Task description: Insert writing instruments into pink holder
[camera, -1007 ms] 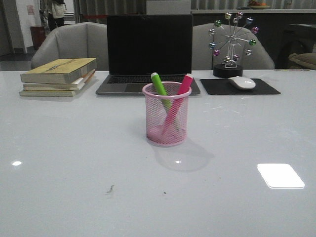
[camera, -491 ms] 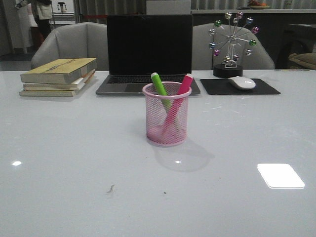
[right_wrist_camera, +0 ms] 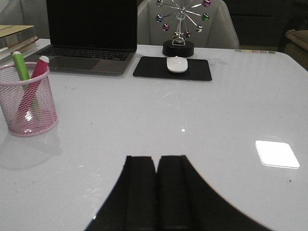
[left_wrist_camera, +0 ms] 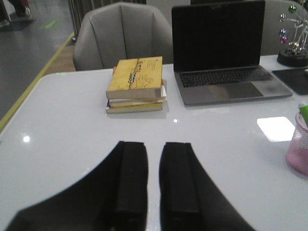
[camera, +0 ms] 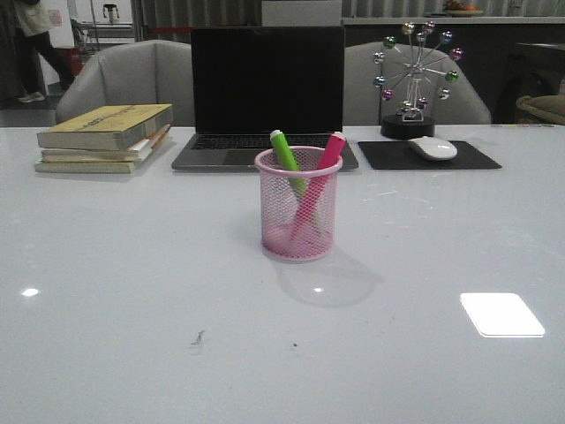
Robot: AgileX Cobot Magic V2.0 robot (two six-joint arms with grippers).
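Note:
The pink holder (camera: 297,216) stands upright mid-table in the front view, in front of the laptop. The bright green marker (camera: 284,155) and the magenta-pink marker (camera: 328,155) both stand slanted inside it, tops above the rim. In the right wrist view the holder (right_wrist_camera: 29,106) with the green marker (right_wrist_camera: 20,65) and the magenta marker (right_wrist_camera: 37,72) is well off to the side of my right gripper (right_wrist_camera: 157,158), which is shut and empty. My left gripper (left_wrist_camera: 153,144) is slightly open with nothing between its fingers; the holder (left_wrist_camera: 298,151) shows at that view's edge. Neither gripper appears in the front view.
A dark open laptop (camera: 265,97) stands behind the holder. A stack of books (camera: 104,137) lies at the back left. At the back right a white mouse (camera: 433,147) rests on a black pad (camera: 428,156) by a ferris-wheel ornament (camera: 413,79). Grey chairs stand beyond the table.
Nothing on the table has moved. Only a person in the far background has walked to the left.

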